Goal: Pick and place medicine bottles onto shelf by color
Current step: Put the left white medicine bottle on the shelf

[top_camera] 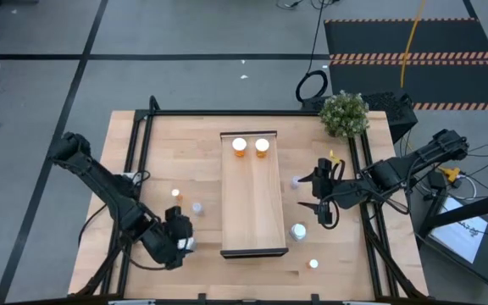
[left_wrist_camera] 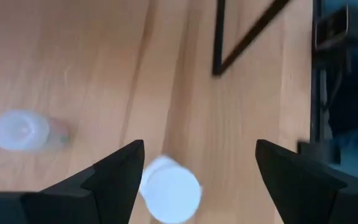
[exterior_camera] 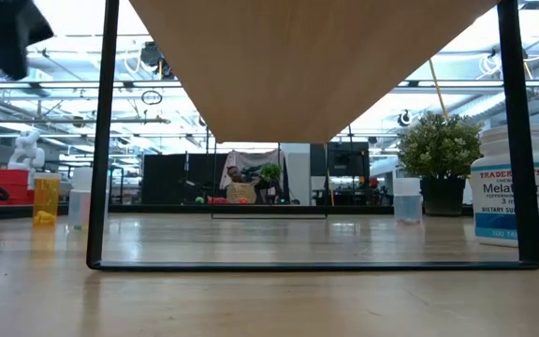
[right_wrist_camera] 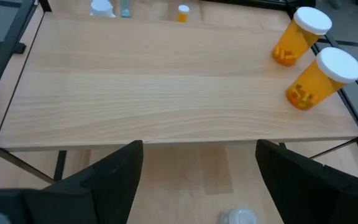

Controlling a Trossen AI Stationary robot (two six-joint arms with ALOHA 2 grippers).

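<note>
The shelf (top_camera: 252, 203), a long light-wood tray, stands raised on a thin dark frame (exterior_camera: 106, 140) in the middle of the table. Two orange bottles (right_wrist_camera: 300, 37) (right_wrist_camera: 325, 78) stand upright at its far end. My left gripper (top_camera: 180, 237) hangs open, tilted down, left of the shelf's near end. A white-capped bottle (left_wrist_camera: 169, 190) stands on the table below it, close to one finger. My right gripper (top_camera: 318, 203) hovers open to the right of the shelf, facing it across its top (right_wrist_camera: 166, 81). A white-capped bottle (right_wrist_camera: 238, 218) stands below it.
More bottles stand on the table: a small orange one (top_camera: 176, 194) and a pale one (top_camera: 197, 207) left of the shelf, a large white one (top_camera: 298, 230) and two small ones (top_camera: 313, 263) (top_camera: 296, 181) to its right. A potted plant (top_camera: 344, 113) sits at the far right corner.
</note>
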